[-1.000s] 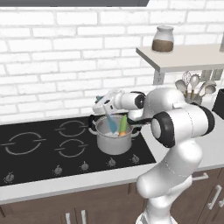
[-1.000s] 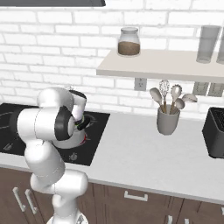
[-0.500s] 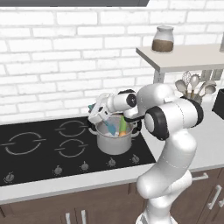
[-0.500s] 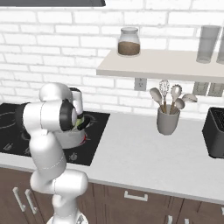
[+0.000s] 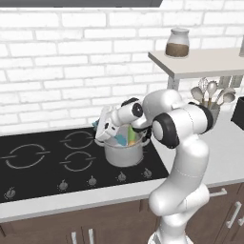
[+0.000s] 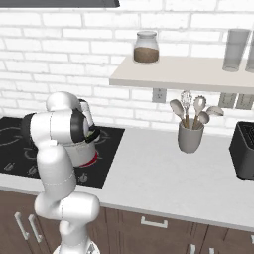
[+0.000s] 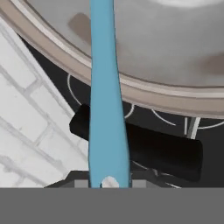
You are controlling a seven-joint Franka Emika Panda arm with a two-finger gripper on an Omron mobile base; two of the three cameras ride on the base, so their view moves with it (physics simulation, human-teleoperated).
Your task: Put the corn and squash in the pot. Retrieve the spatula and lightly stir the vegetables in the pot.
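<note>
Hand view: the fingers are seen clamped narrowly on the handle of the light-blue spatula, which runs straight up the picture and crosses the rim of the pot into its steel interior. A black side handle of the pot lies just behind the spatula handle, above the dark cooktop with its white ring marks. White brick wall is seen at the left.

From the left base view, the hand is held at the pot's left rim — tilted, with the spatula reaching down inside. Green and orange-yellow vegetables are seen inside the pot, standing up beside the spatula. The pot stands on the right front part of the black cooktop, whose knob marks run along the front edge.

On the worktop to the right, well apart from the pot, a grey utensil cup with spoons and a whisk is found, and a dark appliance at the far edge. Above, a shelf carries a glass jar of brown contents and a tall glass.

No writing can be read.
</note>
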